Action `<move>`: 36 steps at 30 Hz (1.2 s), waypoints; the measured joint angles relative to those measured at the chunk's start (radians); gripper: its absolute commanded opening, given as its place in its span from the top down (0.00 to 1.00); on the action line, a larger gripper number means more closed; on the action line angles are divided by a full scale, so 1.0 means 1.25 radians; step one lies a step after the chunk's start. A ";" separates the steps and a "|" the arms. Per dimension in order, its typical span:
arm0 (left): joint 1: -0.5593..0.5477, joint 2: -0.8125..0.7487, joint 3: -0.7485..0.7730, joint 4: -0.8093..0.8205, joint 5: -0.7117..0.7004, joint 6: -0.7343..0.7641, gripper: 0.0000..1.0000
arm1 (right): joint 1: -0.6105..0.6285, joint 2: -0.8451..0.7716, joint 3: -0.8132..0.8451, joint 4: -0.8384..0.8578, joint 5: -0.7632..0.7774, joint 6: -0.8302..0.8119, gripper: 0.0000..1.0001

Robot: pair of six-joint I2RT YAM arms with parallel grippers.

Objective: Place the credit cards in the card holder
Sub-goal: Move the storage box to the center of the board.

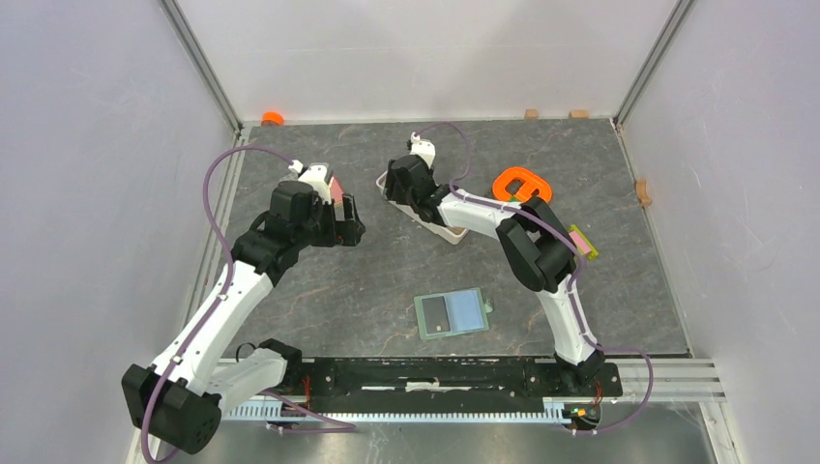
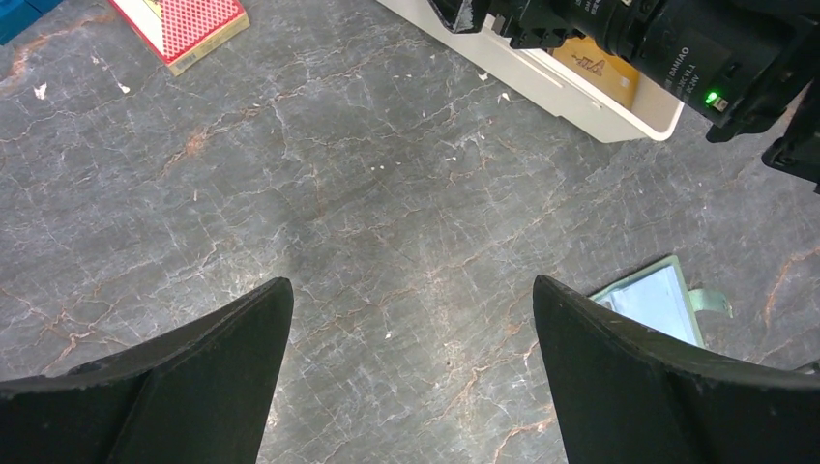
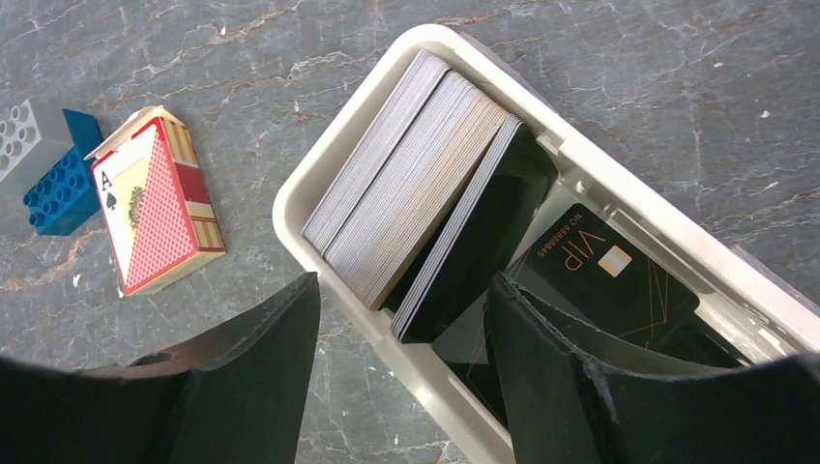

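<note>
The left gripper point(image 2: 411, 280) hangs over bare table, its fingers wide apart with nothing between them. Ahead of it and to the left lies a playing-card box point(image 2: 189, 24), cut off by the frame edge. Just past its right finger the card holder point(image 2: 653, 300) lies open with its pale blue inside up, half hidden behind that finger. Seen from above, there is a dark rectangle on its left half, too small to tell whether it is a card. The right gripper point(image 3: 404, 277), fingers spread, has its left finger outside the white tray point(image 3: 658, 220) and its right finger over the inside. From above it covers much of the tray. Inside, credit cards point(image 3: 416, 184) stand on edge in a leaning stack. A black card point(image 3: 600, 280) lies flat just beyond the right finger, partly hidden.
</note>
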 measured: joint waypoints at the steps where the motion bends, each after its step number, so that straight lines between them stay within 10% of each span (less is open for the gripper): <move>1: 0.000 0.000 0.000 0.000 0.000 0.000 0.00 | -0.003 0.003 0.000 0.001 -0.003 0.002 0.35; 36: 0.000 0.000 -0.009 0.000 -0.002 0.001 0.00 | -0.017 0.004 -0.014 0.061 -0.020 0.011 0.67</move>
